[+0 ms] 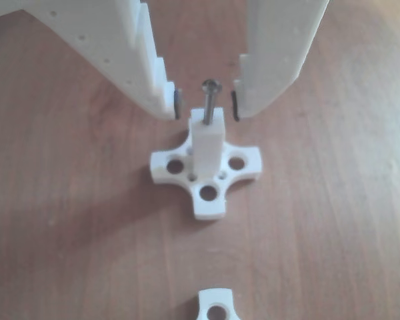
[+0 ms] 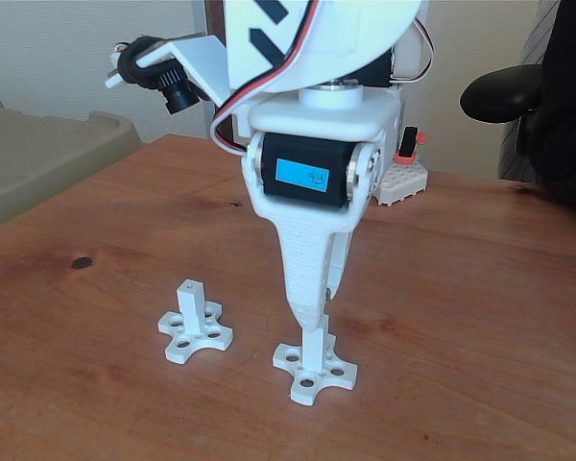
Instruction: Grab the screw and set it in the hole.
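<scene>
Daylight is falling across a reddish wooden table (image 2: 480, 317); a pale wall (image 2: 67, 58) and black chair (image 2: 504, 91) are standing behind.

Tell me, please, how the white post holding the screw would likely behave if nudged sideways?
The post probably resists tipping: its cross-shaped base spreads wide. It looks like light plastic, so it may slide across the smooth wooden table. The screw stands tall in the hole and might wobble.
</scene>
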`<state>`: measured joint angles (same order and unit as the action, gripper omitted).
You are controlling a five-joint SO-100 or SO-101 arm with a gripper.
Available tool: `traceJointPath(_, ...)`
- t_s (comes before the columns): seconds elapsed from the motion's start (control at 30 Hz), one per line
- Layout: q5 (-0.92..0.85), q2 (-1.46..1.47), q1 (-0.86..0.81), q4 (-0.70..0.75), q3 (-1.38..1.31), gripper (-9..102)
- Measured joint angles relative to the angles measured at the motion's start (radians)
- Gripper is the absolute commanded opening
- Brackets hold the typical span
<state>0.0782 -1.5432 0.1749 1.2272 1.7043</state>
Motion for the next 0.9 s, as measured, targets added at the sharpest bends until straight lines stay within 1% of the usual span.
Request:
traceJointPath(0.4, -0.011, 0.0, -0.08, 0.003, 0.0, 11)
traceJointPath(0.57, -0.029, -0.005, -0.098, 0.008, 0.0, 8)
traceJointPath(0.8, -0.057, -0.133, -0.146, 0.032, 0.026, 5)
traceJointPath(0.9, -0.067, -0.19, -0.149, 0.041, 0.06, 2)
